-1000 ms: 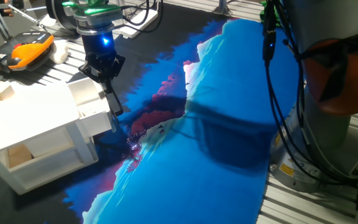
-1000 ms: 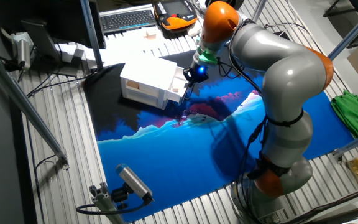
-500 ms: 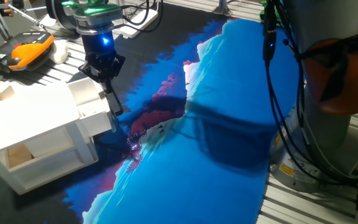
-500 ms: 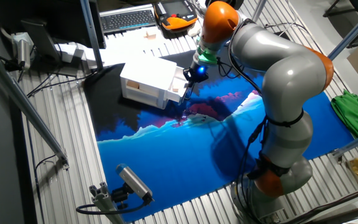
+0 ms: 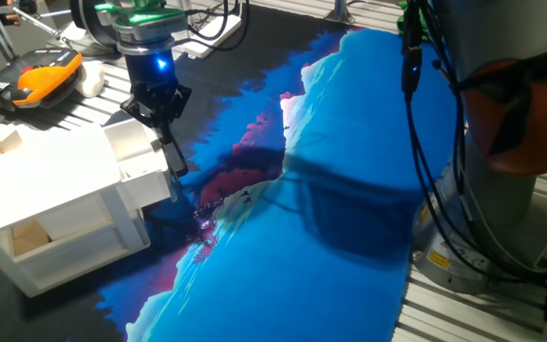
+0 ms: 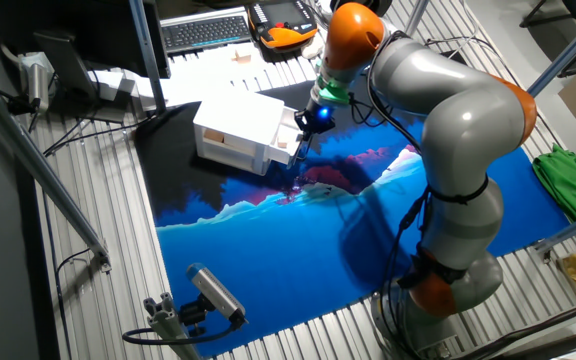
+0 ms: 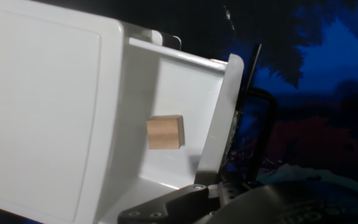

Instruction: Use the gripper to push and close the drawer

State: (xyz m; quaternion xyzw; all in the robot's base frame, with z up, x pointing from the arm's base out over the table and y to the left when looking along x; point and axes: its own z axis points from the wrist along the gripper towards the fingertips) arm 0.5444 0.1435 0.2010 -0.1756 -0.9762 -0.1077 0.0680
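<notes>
White drawer [image 5: 139,152]: part-open at cabinet [image 5: 50,190] top, front facing out, ready for pushing.
Contents: wooden block [image 7: 165,132] inside.
Gripper [image 5: 164,122]: directly above drawer front, placed to press it inward; fingers fully shut.
Tabletop [image 5: 349,218]: blue cloth cover.

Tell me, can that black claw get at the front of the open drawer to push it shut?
Probably yes. The end effector hangs right at the drawer, beside its front panel. Nothing stands between them, and the drawer is only partly pulled out of the cabinet.
</notes>
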